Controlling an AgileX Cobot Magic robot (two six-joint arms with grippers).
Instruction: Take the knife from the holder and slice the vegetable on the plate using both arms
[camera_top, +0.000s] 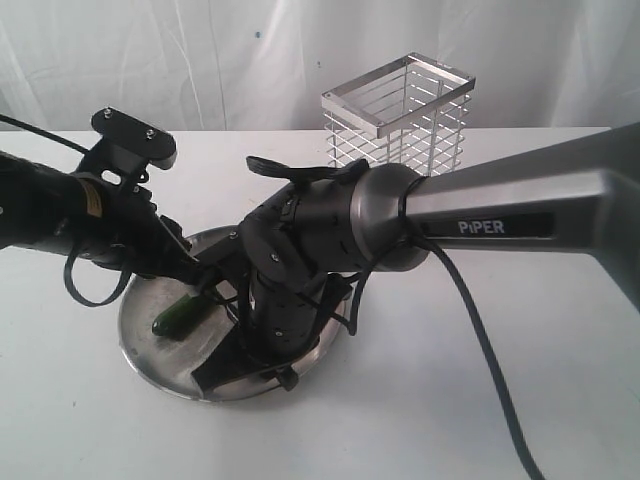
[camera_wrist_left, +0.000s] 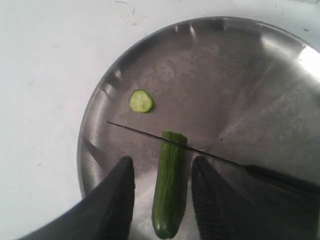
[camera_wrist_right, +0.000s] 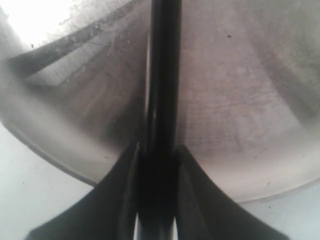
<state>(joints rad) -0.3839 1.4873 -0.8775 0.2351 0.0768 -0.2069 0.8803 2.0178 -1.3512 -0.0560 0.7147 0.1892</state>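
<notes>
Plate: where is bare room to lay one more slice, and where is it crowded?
Free: the wide plate surface beyond the knife, beside the cut slice. Crowded: where the left gripper hangs over the vegetable and the knife crosses it.

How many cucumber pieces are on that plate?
2: a thin slice past the knife, and the long piece below the fingers of the left gripper. Others may be hidden.

One large round shallow stainless-steel plate (camera_top: 135, 345) sits on one white worktop (camera_top: 500, 400). On the plate: one short dark-green glossy cucumber piece (camera_wrist_left: 169, 190) and one thin round pale-green cut slice (camera_wrist_left: 141, 101). Over the plate: one slim all-dark knife (camera_wrist_right: 162, 110) and two black robot arms, left arm (camera_top: 60, 215) and right arm (camera_top: 500, 205). Behind the plate: one tall silver wire holder (camera_top: 400, 120).
</notes>
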